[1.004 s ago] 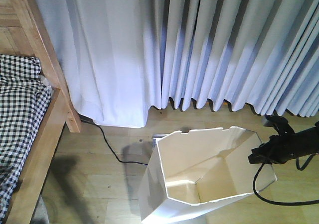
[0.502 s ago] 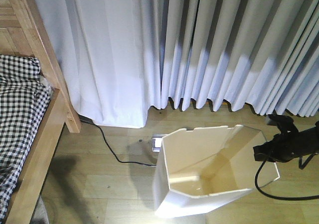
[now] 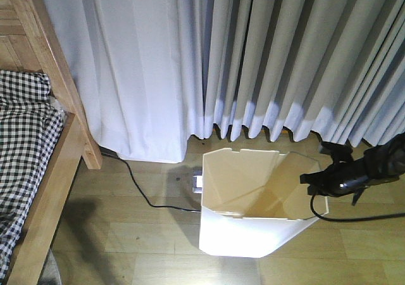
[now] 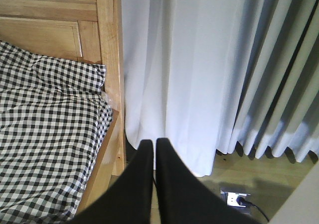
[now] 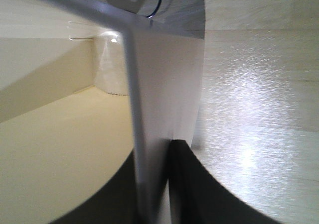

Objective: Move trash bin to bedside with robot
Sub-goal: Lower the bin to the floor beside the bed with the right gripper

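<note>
A tall white plastic trash bin with angular faceted sides and a cream inside point(image 3: 247, 234) is being lowered by the right gripper toward the pale wooden plank floor point(image 3: 126, 234), just in front of long white pleated curtains point(image 3: 253, 57). It is apart from the light brown wooden bed frame with its post point(image 3: 60, 164), which carries black-and-white checked bedding point(image 3: 25, 139) at the left edge of the front view. Between bed and bin, a thin black cable point(image 3: 142, 193) runs over the floor to a small floor socket point(image 3: 197, 182) just beside the bin's left rim.

The thin black right arm reaches in from the right, and the right gripper point(image 3: 308, 178) meets the bin's right rim. In the right wrist view its dark fingers point(image 5: 197, 194) are clamped on the bin's thin white wall point(image 5: 164, 84), one inside, one outside.

The left gripper point(image 4: 152, 145) hangs above the floor by the bed post point(image 4: 107, 59), its black fingers point(image 4: 169, 184) pressed together on nothing.
</note>
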You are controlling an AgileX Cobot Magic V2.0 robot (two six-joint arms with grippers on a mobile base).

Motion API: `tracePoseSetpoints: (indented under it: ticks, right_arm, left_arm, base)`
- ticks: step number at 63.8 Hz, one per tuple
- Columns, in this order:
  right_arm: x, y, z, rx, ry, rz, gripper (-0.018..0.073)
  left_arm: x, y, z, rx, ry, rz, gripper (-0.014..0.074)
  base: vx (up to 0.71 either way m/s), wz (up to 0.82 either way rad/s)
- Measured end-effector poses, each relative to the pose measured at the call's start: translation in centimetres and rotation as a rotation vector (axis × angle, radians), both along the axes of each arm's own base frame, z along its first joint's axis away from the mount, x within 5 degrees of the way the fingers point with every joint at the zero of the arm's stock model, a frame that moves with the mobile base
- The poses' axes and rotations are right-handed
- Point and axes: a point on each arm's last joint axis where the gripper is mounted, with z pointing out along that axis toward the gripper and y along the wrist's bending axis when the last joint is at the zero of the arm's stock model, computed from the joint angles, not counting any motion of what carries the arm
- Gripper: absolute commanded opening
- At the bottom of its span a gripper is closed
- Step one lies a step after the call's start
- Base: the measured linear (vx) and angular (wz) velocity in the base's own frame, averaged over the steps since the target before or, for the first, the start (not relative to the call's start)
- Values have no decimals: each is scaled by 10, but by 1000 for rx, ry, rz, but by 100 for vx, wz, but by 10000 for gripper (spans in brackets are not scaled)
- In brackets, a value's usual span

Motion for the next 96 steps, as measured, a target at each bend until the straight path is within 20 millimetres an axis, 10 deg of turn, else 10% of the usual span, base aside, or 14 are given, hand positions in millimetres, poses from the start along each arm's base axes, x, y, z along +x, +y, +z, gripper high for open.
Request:
tracePoseSetpoints:
  ticks: [31,96]
  right_arm:
    - [12,-3,-83,11,46,26,-2]
    - [64,34,-142,-21,43,120,17]
  left_arm:
    - [0,0,0,0,0,0,-6]
    - [0,0,0,0,0,0,-6]
  base:
    - [0,0]
    - [0,0]
